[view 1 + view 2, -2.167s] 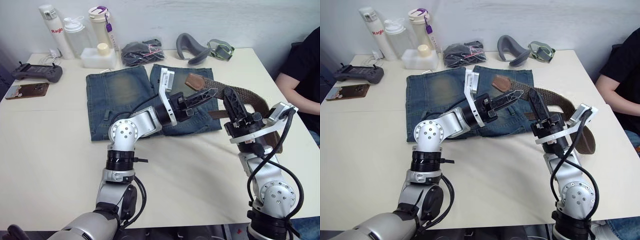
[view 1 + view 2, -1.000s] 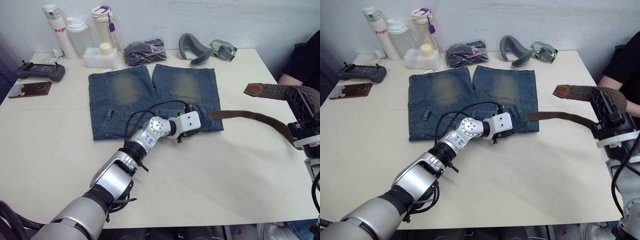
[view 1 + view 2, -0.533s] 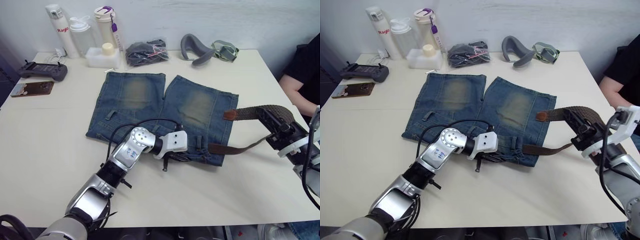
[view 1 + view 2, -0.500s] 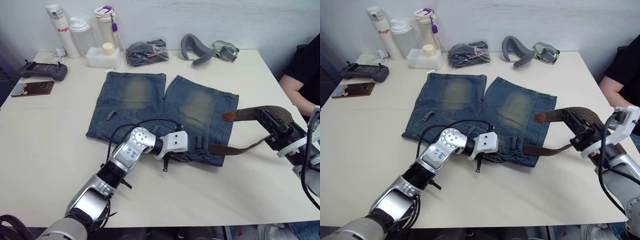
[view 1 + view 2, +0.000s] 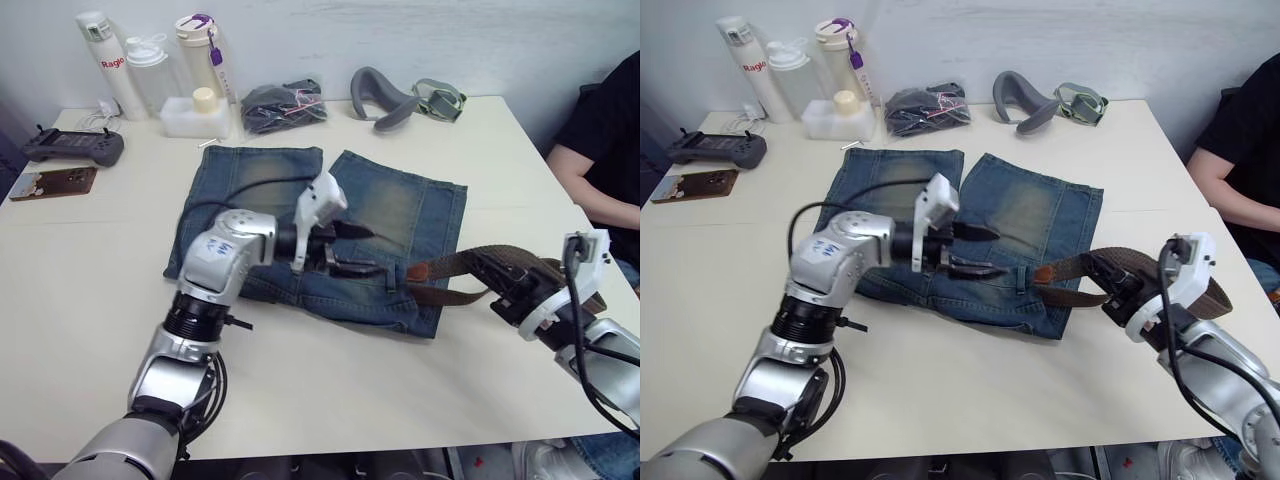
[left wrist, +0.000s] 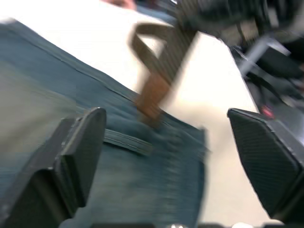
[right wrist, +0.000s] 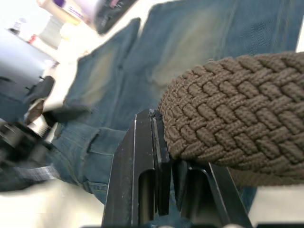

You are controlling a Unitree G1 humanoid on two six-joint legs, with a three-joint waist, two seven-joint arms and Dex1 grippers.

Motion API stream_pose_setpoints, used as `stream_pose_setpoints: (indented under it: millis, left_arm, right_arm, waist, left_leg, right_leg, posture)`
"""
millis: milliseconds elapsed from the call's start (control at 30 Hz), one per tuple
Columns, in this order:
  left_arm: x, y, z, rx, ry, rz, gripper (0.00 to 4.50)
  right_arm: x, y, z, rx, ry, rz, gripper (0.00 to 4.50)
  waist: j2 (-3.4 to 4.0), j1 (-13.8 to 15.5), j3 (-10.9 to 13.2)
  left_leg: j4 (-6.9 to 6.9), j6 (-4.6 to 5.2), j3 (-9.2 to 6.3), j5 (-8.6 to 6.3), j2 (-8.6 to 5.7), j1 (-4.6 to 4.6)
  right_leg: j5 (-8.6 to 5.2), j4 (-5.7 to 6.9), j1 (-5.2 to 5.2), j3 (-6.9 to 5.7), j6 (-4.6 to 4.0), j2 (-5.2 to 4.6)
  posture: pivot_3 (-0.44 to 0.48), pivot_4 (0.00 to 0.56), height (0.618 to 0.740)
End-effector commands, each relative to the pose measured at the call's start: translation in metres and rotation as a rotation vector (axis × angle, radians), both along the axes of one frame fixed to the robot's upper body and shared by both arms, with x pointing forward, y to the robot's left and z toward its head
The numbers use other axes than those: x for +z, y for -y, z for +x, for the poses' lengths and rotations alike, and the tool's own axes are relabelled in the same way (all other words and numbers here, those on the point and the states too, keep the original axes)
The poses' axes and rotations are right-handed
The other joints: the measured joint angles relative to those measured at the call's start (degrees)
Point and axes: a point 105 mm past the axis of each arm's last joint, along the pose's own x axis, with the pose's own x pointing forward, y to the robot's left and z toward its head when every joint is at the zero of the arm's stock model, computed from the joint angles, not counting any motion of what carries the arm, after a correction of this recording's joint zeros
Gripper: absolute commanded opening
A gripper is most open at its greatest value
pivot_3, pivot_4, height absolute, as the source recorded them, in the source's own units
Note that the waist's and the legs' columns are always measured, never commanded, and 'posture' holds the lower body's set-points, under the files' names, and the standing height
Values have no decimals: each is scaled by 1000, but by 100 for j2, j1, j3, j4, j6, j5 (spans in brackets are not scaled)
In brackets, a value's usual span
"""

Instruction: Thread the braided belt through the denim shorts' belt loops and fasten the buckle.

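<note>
The denim shorts (image 5: pixel 330 225) lie flat on the pale desk (image 5: pixel 90 280), turned at a slight angle, with the faded yellowish patches facing up and the waistband on the side nearest the robot. The left claw (image 5: pixel 362 249) hovers just over the shorts near the waistband; its two black fingers stand wide apart and grasp nothing (the left wrist view shows denim and the belt's tip between them). The braided belt (image 5: pixel 1140 268) runs from the shorts' waistband edge out toward the right claw (image 5: pixel 500 285), with its lighter tan tip (image 5: pixel 417 271) resting on the denim close to a belt loop (image 5: pixel 391 279). Whether the tip has entered a loop is hard to judge from these views. The right claw is clenched on the braided belt beside the shorts, and in the right wrist view the woven strap sits pressed against its black fingers (image 7: pixel 147 171).

Beyond the shorts' legs stand three bottles (image 5: pixel 150 65) and a small white container (image 5: pixel 195 110), with a dark bundle in a clear bag (image 5: pixel 283 103) and a grey curved pad (image 5: pixel 385 95) beside them. A black controller (image 5: pixel 60 145) and a phone (image 5: pixel 50 182) lie left of the shorts. A person in a black sleeve (image 5: pixel 600 150) sits to the right of the shorts at the desk's edge.
</note>
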Motion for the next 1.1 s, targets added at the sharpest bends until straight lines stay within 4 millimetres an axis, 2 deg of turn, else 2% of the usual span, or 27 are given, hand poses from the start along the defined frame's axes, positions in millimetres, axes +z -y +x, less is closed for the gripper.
stream_pose_setpoints:
  millis: [33,367,500,700,867,1000,1100]
  left_arm:
    - [7,-9,1,18,40,16,4434]
    - [-13,-36,-4,90,40,97,4434]
    - [-14,-42,-7,122,31,84,4434]
    - [-19,-45,-10,134,40,104,4434]
    - [-23,-37,-13,106,56,108,4434]
    - [-24,-33,-15,95,63,104,4434]
    - [-27,-32,-15,84,73,122,4434]
  right_arm:
    - [-4,4,7,-39,-7,21,0]
    - [-18,-3,22,-20,-35,68,0]
    - [-25,-20,26,35,-49,58,0]
    - [-30,-38,30,99,-54,68,0]
    - [-43,-57,39,136,-72,80,0]
    - [-65,-63,42,143,-112,-29,0]
    - [-72,-70,44,151,-117,-46,0]
  waist:
    - [-1,-14,1]
    - [0,-31,0]
    - [0,-25,0]
    - [0,-30,0]
    - [0,-44,0]
    - [0,-47,0]
    - [0,-38,0]
  left_leg:
    - [0,-1,0,0,0,-1]
    - [-1,0,0,0,1,0]
    - [-3,0,0,0,0,0]
    - [-5,0,0,0,0,0]
    - [-7,-1,0,0,0,4]
    - [-11,-9,0,4,0,3]
    - [-10,-9,0,4,-1,3]
  right_leg:
    - [0,-1,0,0,0,0]
    - [0,2,-3,1,0,0]
    - [0,3,-5,1,-1,-1]
    - [0,4,-7,1,-1,-1]
    - [0,8,-8,1,-1,0]
    - [0,10,-14,2,-2,1]
    - [0,10,-13,2,-2,0]
  posture:
    - [0,150,740]
    - [0,150,740]
    - [0,150,740]
    - [0,150,740]
    - [0,150,740]
    - [0,150,740]
    - [0,150,740]
